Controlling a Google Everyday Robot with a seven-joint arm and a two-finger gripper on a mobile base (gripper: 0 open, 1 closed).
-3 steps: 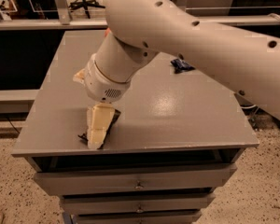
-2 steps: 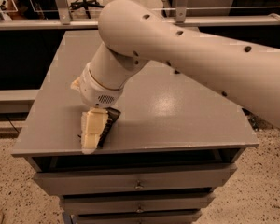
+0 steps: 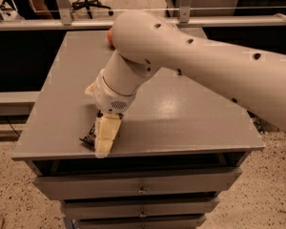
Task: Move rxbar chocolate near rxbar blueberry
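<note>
The tool [image 3: 100,145] is at the counter's [image 3: 190,128] near left edge, against the chocolate bar [image 3: 87,138]; gripping or not, can't tell.

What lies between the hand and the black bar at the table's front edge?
Nothing; in the camera view the hand is right against the black bar, no gap showing.

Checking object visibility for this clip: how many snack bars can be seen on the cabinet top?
1: a dark-wrapped bar at the front left edge, beside the gripper. The arm may hide others.
</note>
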